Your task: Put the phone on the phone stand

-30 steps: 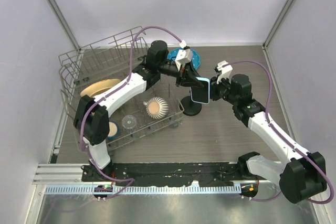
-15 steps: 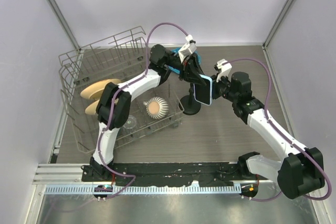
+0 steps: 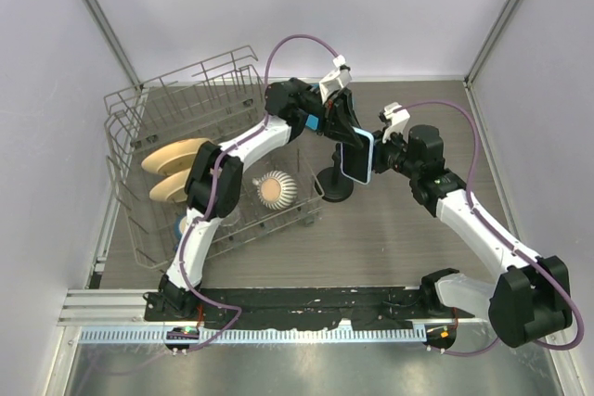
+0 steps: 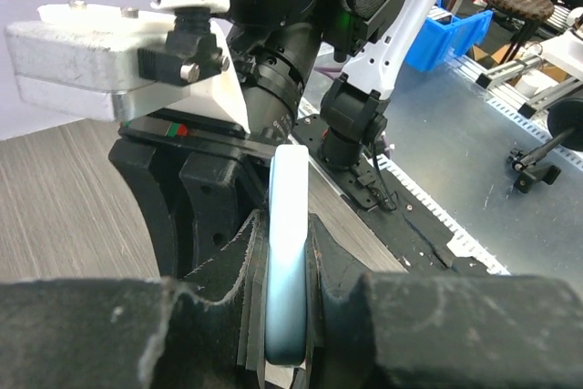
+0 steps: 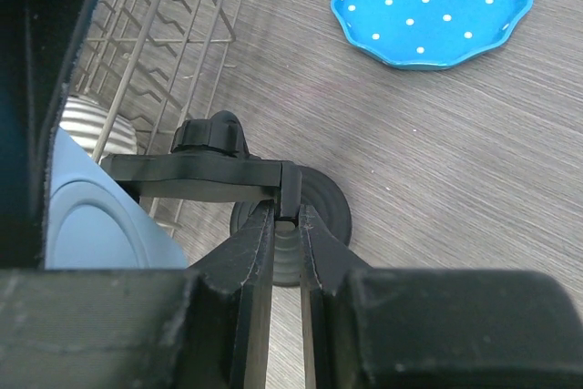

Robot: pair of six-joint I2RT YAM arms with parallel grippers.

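Observation:
The phone (image 3: 355, 157), black screen with a light blue edge, hangs tilted just above the phone stand (image 3: 336, 186). My left gripper (image 3: 345, 133) is shut on it from the upper left. In the left wrist view the phone (image 4: 290, 252) stands edge-on, pinched between both fingers of the left gripper (image 4: 288, 230). My right gripper (image 3: 380, 157) comes in from the right. In the right wrist view the right gripper (image 5: 287, 214) is shut on the end of the stand's black cradle arm (image 5: 205, 178), above the round base (image 5: 323, 211). The phone's blue back (image 5: 91, 225) fills the left edge.
A wire dish rack (image 3: 176, 108) stands at the left, holding tan plates (image 3: 172, 157) and a ribbed bowl (image 3: 276, 189). A blue dotted plate (image 5: 433, 6) lies on the table behind the stand. Side walls close in the table left and right.
My left arm has swung its elbow up and back and rolled its wrist, keeping the phone over the stand. The right arm has barely moved.

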